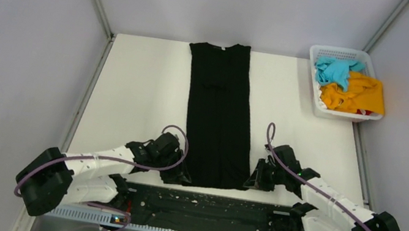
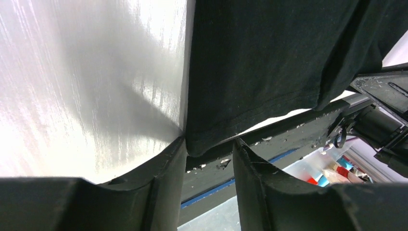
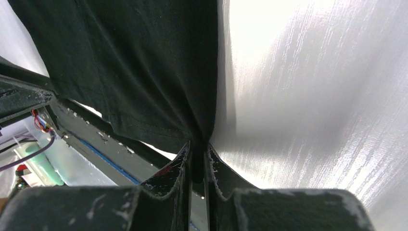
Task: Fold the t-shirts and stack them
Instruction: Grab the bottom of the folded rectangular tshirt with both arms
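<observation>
The left gripper sits low over the table with its jaws partly apart. The near left hem corner of the black t-shirt lies right at the mouth of that gap. The outer finger's tip touches the cloth's folded edge, but the two fingers are not pressed together on it. Past its fingertips the shirt runs away as a long, narrow strip, folded lengthwise and flat on the table, with the collar at the far end.

The right gripper is at the opposite near corner of the same hem. Its jaws are drawn almost together, pinching a bunched fold of the black fabric between the tips. From that pinch the cloth spreads out ahead and toward the left gripper.

Well beyond the right gripper and off to its outer side stands a white basket. It holds the turquoise t-shirt and the orange-yellow t-shirt, crumpled against each other.
</observation>
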{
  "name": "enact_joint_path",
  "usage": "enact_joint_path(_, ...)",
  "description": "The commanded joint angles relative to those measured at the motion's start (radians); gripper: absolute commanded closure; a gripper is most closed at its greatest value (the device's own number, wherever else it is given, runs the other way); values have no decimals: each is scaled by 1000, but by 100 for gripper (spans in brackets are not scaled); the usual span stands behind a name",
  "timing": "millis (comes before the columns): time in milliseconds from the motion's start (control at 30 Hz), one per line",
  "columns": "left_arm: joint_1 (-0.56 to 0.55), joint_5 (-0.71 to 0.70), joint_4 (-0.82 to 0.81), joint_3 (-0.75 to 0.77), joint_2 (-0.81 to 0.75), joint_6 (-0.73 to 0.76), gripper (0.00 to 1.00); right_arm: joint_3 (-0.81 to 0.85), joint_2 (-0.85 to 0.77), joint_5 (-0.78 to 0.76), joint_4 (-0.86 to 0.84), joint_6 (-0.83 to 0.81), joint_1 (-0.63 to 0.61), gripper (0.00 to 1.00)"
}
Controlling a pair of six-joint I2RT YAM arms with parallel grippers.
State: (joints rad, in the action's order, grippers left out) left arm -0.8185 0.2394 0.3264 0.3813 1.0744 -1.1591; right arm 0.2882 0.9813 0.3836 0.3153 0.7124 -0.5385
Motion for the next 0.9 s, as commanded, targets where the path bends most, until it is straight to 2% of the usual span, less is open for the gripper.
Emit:
enact_joint_path(0, -2, -49, -30, -1, 31, 3, 56, -12, -12, -12, -17, 3, 7, 88)
enact_joint_path(133, -2, -51, -35, -1, 63, -2, 66, -9, -11, -3, -17, -1, 5, 89)
enact_joint_path(200, -2, -54, -35, 1, 76, -5, 77, -8, -12, 3, -19, -4, 6, 89)
enact_joint_path(267, -2, -48, -29, 5, 81, -7, 96, -8, -13, 16, -16, -5, 6, 92)
enact_joint_path(300, -3, -44, -23, 5, 80, -11, 100, -9, -14, 25, -13, -5, 5, 94)
enact_joint_path(433, -9, -17, 54, 0, 47, -19, 100, -15, -44, 84, 28, 7, -3, 100)
enact_joint_path(567, -15, 23, 110, -8, -45, -30, 100, 4, -116, 133, 89, 30, -24, 100)
enact_joint_path(700, -14, 25, 100, 58, -111, 15, 100, 59, -156, 206, 99, 44, -24, 100)
enact_joint_path(867, 27, 1, 61, 200, -56, 107, 100, 232, -36, 165, 72, -51, -23, 100)
